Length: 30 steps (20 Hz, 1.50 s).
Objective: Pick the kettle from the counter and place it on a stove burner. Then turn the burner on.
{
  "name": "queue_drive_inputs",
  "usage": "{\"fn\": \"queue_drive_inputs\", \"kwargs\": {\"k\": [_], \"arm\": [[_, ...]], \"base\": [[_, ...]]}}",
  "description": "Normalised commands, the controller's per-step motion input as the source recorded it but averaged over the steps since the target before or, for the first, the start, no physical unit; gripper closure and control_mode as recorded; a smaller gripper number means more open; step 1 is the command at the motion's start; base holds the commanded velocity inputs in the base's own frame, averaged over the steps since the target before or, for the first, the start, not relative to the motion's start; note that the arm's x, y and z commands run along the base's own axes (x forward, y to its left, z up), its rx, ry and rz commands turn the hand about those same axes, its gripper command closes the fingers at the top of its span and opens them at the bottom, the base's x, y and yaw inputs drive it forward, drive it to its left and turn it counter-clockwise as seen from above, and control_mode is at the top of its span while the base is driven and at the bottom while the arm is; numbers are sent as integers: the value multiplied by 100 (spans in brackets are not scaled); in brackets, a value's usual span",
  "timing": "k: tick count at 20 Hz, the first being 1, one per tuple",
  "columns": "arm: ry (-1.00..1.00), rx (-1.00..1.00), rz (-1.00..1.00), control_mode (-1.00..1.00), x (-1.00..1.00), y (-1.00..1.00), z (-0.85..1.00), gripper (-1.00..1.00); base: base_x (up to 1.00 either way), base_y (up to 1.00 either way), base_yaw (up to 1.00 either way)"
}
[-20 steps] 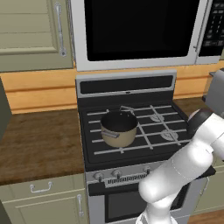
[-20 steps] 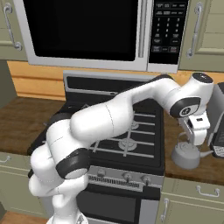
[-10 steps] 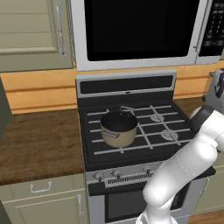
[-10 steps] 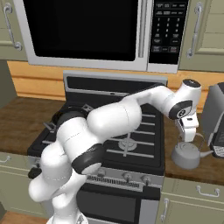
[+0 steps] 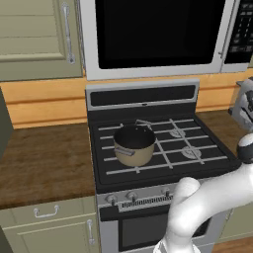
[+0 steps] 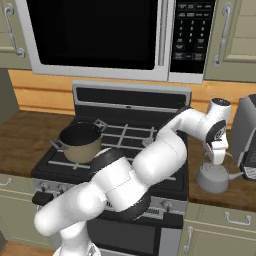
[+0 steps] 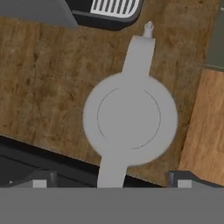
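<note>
Dark brown wooden worktop (image 6: 235, 192) right of the black stove carries the small silver-grey metal kettle (image 6: 213, 178). Since a second ago the gripper (image 6: 218, 159) has come down directly above it, jaws apart, grasp not yet made.

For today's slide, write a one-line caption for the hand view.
Top-down look at the grey kettle on the wood-grain counter, gripper poised just above it.

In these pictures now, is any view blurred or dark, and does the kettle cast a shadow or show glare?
Hand view: the kettle is a flat even grey, without glare, without a clear shadow on the counter, edges slightly soft. Right base view: even light, the microwave door plain black. Left base view: evenly lit, coarse rather than blurred.
</note>
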Motion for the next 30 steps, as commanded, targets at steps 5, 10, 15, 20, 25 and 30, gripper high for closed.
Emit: {"fn": "queue_drive_inputs", "kwargs": {"k": [5,10,15,20,25,30], "arm": [[0,0,0,-100,6,-35,-23,-100],[0,-2,0,-100,10,-12,-19,100],[0,0,0,-100,-1,0,0,100],[-16,0,0,-100,-32,6,1,100],[-28,0,0,-100,-44,43,21,100],[-27,0,0,-100,-16,83,48,100]], "base": [[0,0,0],[0,0,0],[0,0,0],[0,0,0],[0,0,0],[0,0,0]]}}
